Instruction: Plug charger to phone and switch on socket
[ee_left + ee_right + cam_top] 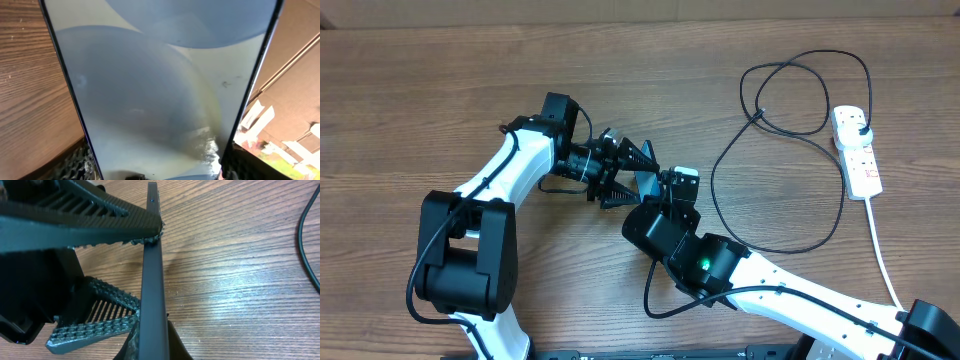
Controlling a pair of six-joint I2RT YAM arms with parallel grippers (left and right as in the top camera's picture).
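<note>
- Opening at the phone's long edges, the left tool (638, 176) is letting go of it, and the phone is held on edge over the tabletop (440, 100).
- The right tool (672, 190) is placed at the phone's end; it is pressed together on it.
- The black charger (775, 135) is laid in loops far right, well apart from the phone, with one end at the white socket (857, 155).

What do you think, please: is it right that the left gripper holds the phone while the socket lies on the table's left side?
Not quite: the overhead view shows the socket on the right side of the table, not its left. The left gripper is letting go of the phone.
</note>
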